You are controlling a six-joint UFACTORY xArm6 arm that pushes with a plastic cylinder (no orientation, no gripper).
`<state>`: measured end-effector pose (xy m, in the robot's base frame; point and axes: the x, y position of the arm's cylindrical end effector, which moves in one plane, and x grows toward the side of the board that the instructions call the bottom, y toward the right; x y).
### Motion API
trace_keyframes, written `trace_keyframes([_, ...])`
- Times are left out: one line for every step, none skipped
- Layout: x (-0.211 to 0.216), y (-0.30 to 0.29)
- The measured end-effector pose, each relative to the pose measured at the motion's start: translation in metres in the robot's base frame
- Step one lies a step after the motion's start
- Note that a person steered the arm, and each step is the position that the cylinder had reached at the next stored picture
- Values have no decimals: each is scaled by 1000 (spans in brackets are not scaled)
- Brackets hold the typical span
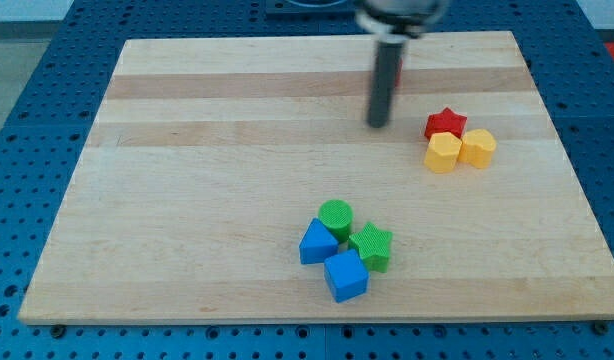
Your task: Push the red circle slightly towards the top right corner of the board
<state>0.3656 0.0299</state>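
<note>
Camera view: bare worktop (187, 150) wide across the view's left and top, with a red star (446, 122), left yellow block (443, 153) and right yellow block (478, 147) bunched near the right edge, and a green circle (335, 216), blue wedge-like block (316, 243), green star (372, 245) and blue cube (345, 275) clustered toward the bottom edge. Pincer state impossible to tell, only a dark rod showing, with my tip (378, 124) down on the wood, touching no block, left of the red star. Red circle not clearly seen: merely a red sliver (400, 68) at the rod's right side, near the top edge.

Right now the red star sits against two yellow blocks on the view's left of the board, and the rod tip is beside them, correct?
Not quite. In the camera view the red star and the two yellow blocks sit on the view's right. My tip is beside them, to their left.
</note>
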Motion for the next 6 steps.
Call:
trace_keyframes([-44, -49])
trace_keyframes([-67, -13])
trace_keyframes([-65, 23])
trace_keyframes([-86, 54])
trace_keyframes([-93, 87])
trace_keyframes([-93, 109])
